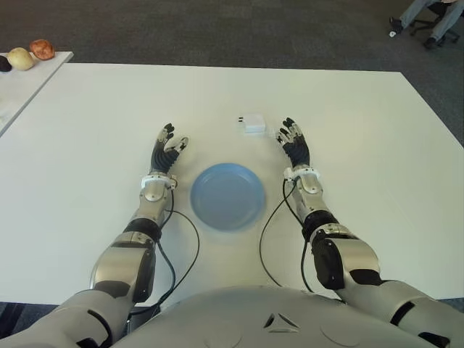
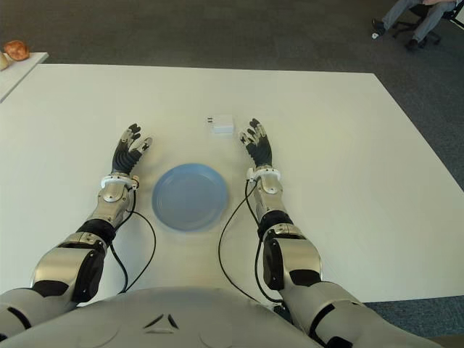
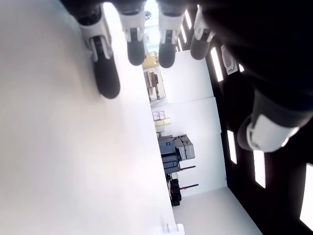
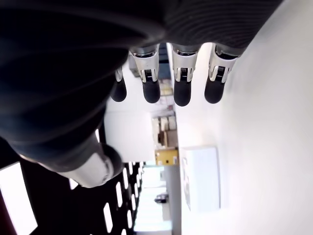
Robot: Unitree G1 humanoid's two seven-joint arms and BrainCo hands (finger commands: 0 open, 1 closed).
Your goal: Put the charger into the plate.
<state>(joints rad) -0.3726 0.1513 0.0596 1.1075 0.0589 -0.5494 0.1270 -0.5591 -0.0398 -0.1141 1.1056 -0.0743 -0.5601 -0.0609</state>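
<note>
A small white charger point(image 1: 253, 123) lies on the white table point(image 1: 362, 145), just beyond the blue plate point(image 1: 227, 196). The plate sits between my two hands and holds nothing. My right hand point(image 1: 293, 142) is to the right of the plate, fingers spread, its fingertips a short way right of the charger and apart from it. The right wrist view shows the charger point(image 4: 200, 178) past those straight fingers point(image 4: 182, 90). My left hand point(image 1: 168, 148) shows left of the plate, fingers relaxed and holding nothing.
A second white table point(image 1: 29, 80) at the far left carries a few round food items point(image 1: 42, 48). A person's legs by a chair point(image 1: 424, 18) show at the far right, off the table. Cables point(image 1: 272, 217) trail from both wrists over the table.
</note>
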